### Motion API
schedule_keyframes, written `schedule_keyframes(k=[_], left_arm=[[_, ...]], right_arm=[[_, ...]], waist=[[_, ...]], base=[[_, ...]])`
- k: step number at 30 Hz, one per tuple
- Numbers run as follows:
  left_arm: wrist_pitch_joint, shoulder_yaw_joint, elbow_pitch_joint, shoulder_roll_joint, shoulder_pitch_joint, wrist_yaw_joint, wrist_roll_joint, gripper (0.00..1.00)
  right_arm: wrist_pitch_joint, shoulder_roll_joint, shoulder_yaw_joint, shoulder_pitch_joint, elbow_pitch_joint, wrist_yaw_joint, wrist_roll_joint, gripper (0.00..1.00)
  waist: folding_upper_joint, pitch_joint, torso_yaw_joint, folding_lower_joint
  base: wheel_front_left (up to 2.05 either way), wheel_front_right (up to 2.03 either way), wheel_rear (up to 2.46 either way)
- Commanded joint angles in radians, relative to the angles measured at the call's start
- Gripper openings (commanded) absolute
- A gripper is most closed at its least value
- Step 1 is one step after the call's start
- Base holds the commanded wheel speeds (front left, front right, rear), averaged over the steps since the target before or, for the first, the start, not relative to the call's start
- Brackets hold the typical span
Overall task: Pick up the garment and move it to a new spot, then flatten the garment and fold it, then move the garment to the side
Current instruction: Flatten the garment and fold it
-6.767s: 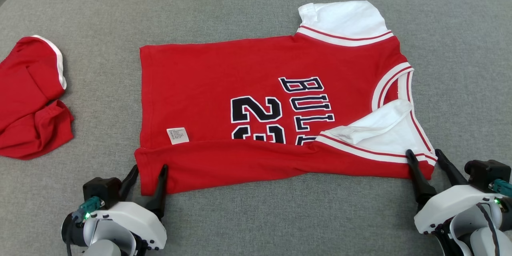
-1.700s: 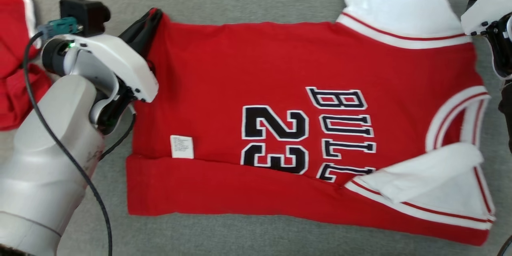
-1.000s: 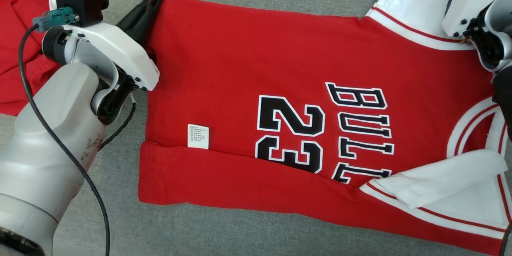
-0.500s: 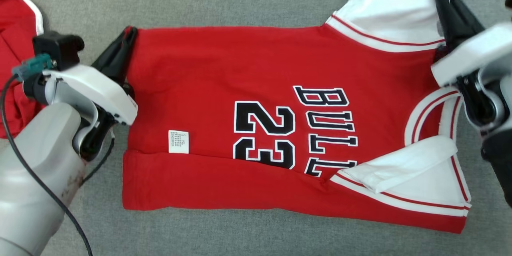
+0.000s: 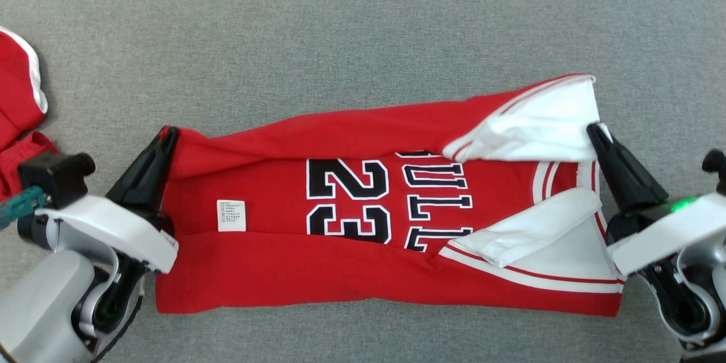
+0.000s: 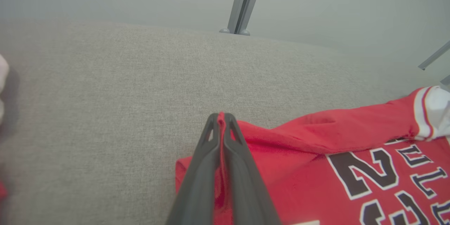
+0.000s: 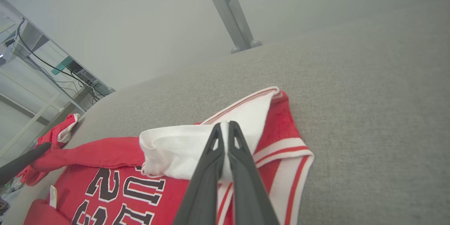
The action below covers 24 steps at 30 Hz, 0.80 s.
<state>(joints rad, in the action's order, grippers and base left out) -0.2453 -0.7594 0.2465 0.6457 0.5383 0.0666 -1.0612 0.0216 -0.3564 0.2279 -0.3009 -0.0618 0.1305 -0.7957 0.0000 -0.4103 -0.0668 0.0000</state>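
One grey fabric surface (image 5: 363, 22) spreads across the head view. The red jersey (image 5: 272, 261) lies on it at centre, its twelve o'clock edge raised and curled over toward six o'clock. Another red garment (image 5: 17, 96) sits at the view's nine o'clock edge, apart from the jersey. The left gripper (image 5: 169, 131) pinches the hem corner at the jersey's nine o'clock end — fingers tight together on the cloth. The right gripper (image 5: 592, 127), at three o'clock, clamps the white sleeve the same way. A white label (image 5: 231, 215) shows near the hem.
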Motion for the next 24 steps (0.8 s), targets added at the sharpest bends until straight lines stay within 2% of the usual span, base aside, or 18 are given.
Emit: schedule_keyframes(k=[1, 4, 8, 13, 14, 15, 16, 18, 22, 24], left_arm=[[0.003, 0.008, -0.017, 0.014, -0.015, 0.013, -0.009, 0.0], [0.011, 0.019, -0.123, 0.059, -0.086, 0.057, -0.034, 0.0], [0.03, 0.016, -0.178, 0.08, -0.132, 0.077, -0.056, 0.0], [0.039, 0.015, -0.171, 0.079, -0.162, 0.093, -0.077, 0.0], [0.051, 0.01, -0.162, 0.071, -0.169, 0.092, -0.092, 0.0], [0.055, 0.005, -0.155, 0.07, -0.171, 0.093, -0.089, 0.38], [0.048, 0.014, -0.15, 0.067, -0.17, 0.098, -0.09, 1.0], [0.049, 0.009, -0.14, 0.062, -0.18, 0.105, -0.091, 1.0], [0.002, 0.06, -0.145, 0.042, -0.192, 0.13, -0.071, 1.0], [-0.012, 0.099, -0.156, 0.031, -0.21, 0.162, -0.039, 1.0]], right_arm=[[0.007, 0.003, -0.012, 0.021, 0.016, 0.001, 0.004, 0.0], [0.063, 0.04, -0.067, 0.119, 0.1, 0.001, 0.034, 0.0], [0.121, 0.081, -0.114, 0.206, 0.167, 0.001, 0.055, 0.0], [0.182, 0.143, -0.153, 0.292, 0.214, 0.001, 0.072, 0.0], [0.19, 0.151, -0.152, 0.302, 0.219, 0.001, 0.079, 0.07], [0.197, 0.161, -0.154, 0.308, 0.22, 0.001, 0.076, 0.38], [0.209, 0.176, -0.153, 0.318, 0.215, 0.001, 0.066, 0.98], [0.203, 0.177, -0.173, 0.327, 0.209, 0.001, 0.081, 1.0], [0.145, 0.213, -0.219, 0.323, 0.201, 0.001, 0.103, 1.0], [0.1, 0.229, -0.25, 0.305, 0.2, 0.001, 0.12, 1.0]], waist=[[0.0, 0.003, 0.002, 0.0], [0.0, 0.007, -0.003, 0.0], [0.0, 0.01, -0.008, 0.0], [0.0, 0.018, 0.0, 0.0], [0.0, 0.02, 0.002, 0.0], [0.0, 0.022, 0.005, 0.0], [0.0, 0.026, 0.009, 0.0], [0.0, 0.032, 0.015, 0.0], [0.0, 0.048, 0.031, 0.0], [0.0, 0.057, 0.039, 0.0]], base=[[0.0, 0.0, 0.0], [0.0, 0.0, 0.0], [0.0, 0.0, 0.0], [0.0, 0.0, 0.0], [0.0, 0.0, 0.0], [0.0, 0.0, 0.0], [0.0, 0.0, 0.0], [0.0, 0.0, 0.0], [0.0, 0.0, 0.0], [0.0, 0.0, 0.0]])
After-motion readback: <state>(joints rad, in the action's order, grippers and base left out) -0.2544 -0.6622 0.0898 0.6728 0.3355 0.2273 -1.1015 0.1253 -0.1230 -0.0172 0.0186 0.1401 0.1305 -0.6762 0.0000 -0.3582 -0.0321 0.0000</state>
